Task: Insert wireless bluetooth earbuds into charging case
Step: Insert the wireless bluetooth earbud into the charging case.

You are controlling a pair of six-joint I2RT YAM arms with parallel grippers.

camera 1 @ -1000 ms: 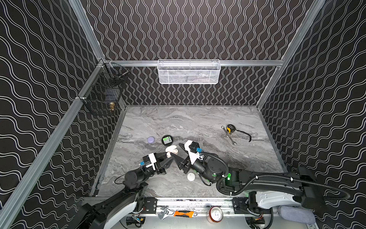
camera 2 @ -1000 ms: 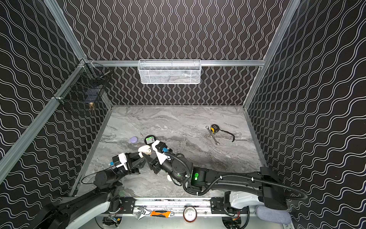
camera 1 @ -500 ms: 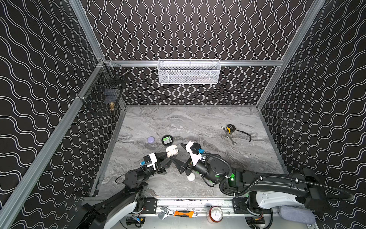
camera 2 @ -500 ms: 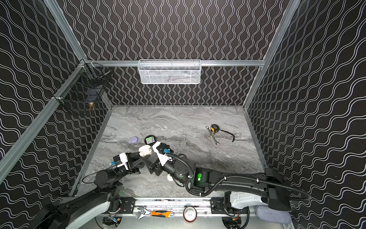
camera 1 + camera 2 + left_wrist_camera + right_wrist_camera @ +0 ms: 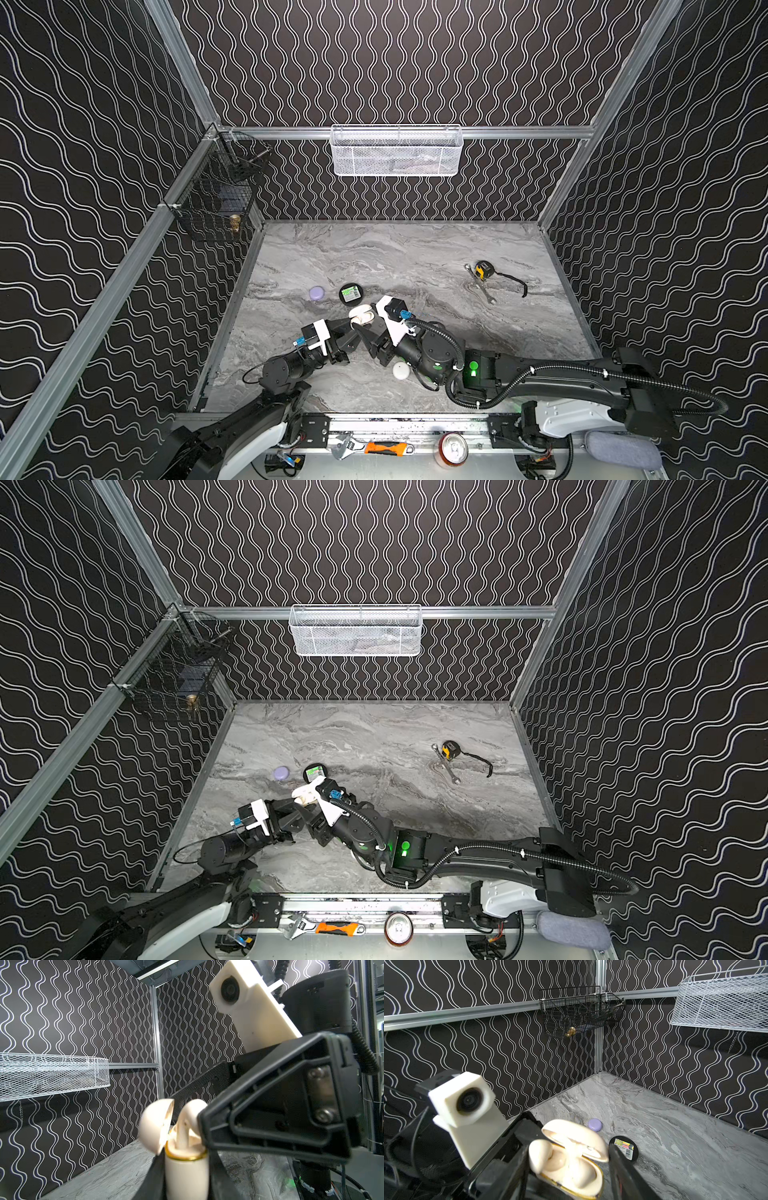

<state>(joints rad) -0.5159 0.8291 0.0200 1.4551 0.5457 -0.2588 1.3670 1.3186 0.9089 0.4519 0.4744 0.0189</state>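
Over the table's (image 5: 415, 257) near-left, left gripper (image 5: 186, 1176) stayed clamped on the open cream case (image 5: 187, 1186), cream earbud (image 5: 188, 1113) stem-down in its socket — right gripper (image 5: 569, 1147) had edged in, jaws apart astride it — seating likely unfinished.

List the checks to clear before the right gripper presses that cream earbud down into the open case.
1. Cream case clamped by the left gripper: ok.
2. Lid open: ok.
3. Cream earbud fully seated: not ok, it stands proud of the case's rim.
4. Right gripper gripping the earbud: cannot tell.
5. Lilac case and black disc apart from the cream case: ok.
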